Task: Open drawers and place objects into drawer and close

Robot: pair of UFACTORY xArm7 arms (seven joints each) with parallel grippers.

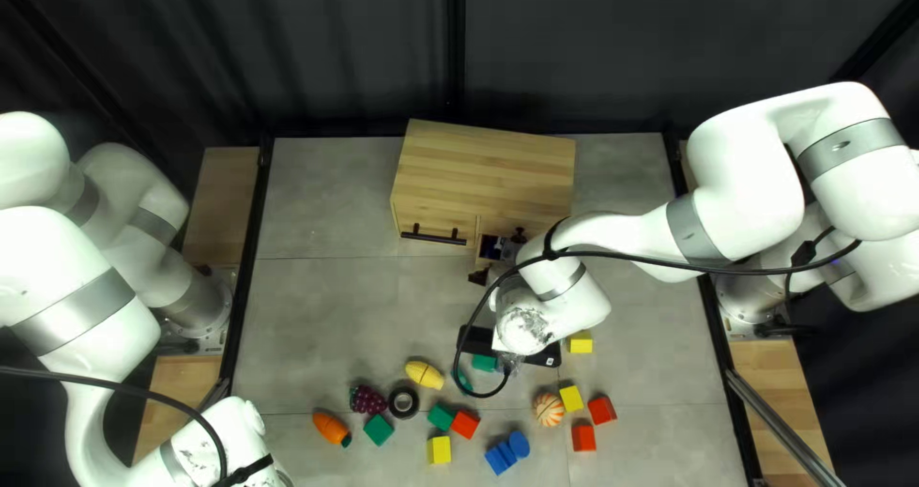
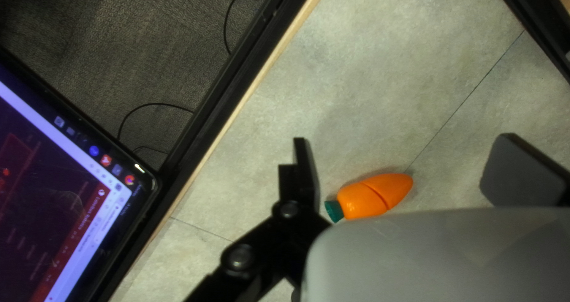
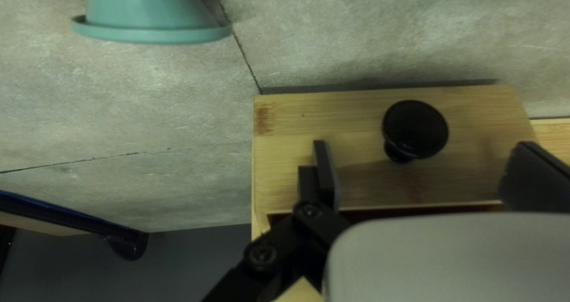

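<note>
gray tabletop (image 1: 325,324), pale wooden drawer (image 3: 332,118), round black knob (image 3: 414,127), left fingers (image 2: 304,171) and right fingers (image 3: 326,174) spread apart

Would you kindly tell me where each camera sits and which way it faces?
Top left view: above the near edge of the table, slanting down toward the wooden cabinet; left arm and right arm show.
Left wrist view: on the left arm, looking along the open left claw toward the toy carrot.
Right wrist view: on the right arm, looking along the open right claw at the drawer front and black knob.
Top left and left wrist views share the toy carrot.
</note>
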